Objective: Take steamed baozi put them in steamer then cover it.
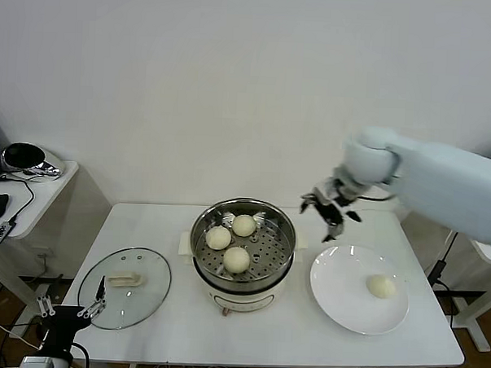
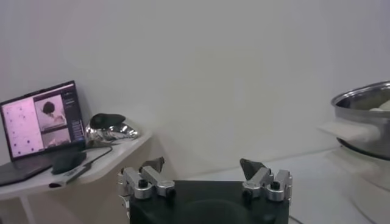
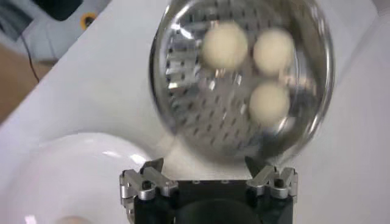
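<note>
**Three buns in, one left on the plate**

The white rectangular counter (image 1: 182, 328) carries everything. At its middle stands the round stainless-steel steamer (image 1: 243, 247) on its cream-white base, open so buns can drop onto the perforated tray; three cream-white steamed baozi (image 1: 236, 259) already sit there, clustered toward the left and rear. On the robot's right lies the flat white round plate (image 1: 338, 306), holding the last bun (image 1: 380, 286) near its right side. On the left lies the clear glass cover (image 1: 147, 298) with its cream-white handle up, flat on the counter, parked aside until loading ends. The right gripper (image 1: 332, 206) hangs in the air between steamer and plate, fingers spread wide and holding nothing, probably bound for the last bun. The left gripper (image 1: 71, 310) waits raised at the counter's left front edge beside the cover, fingers likewise wide and empty.
</note>
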You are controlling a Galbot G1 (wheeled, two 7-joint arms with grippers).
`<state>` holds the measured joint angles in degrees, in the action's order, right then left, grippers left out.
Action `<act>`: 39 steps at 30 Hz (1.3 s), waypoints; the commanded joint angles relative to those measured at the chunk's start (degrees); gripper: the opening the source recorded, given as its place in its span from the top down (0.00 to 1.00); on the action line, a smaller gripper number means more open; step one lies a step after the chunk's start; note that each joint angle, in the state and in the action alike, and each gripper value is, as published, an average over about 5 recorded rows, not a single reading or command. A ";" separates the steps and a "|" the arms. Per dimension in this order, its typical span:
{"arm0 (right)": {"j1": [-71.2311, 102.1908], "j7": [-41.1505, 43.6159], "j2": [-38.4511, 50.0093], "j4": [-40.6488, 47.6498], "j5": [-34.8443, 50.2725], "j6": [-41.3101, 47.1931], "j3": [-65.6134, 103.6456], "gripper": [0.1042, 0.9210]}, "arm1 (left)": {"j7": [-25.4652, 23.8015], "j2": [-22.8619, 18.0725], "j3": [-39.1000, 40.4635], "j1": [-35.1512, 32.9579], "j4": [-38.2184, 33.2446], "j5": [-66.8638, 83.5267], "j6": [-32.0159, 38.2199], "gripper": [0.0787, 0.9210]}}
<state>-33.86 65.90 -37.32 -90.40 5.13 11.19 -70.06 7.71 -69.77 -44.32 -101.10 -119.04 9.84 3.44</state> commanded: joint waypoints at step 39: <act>48.27 -1.95 2.36 21.69 -22.02 0.97 39.12 0.14 | -0.08 -0.52 -0.84 -1.67 -0.13 -0.85 -0.15 0.12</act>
<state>11.86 64.13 -32.61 -71.78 -15.40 12.54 -32.99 7.64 -70.29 -45.18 -102.75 -119.22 8.98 3.29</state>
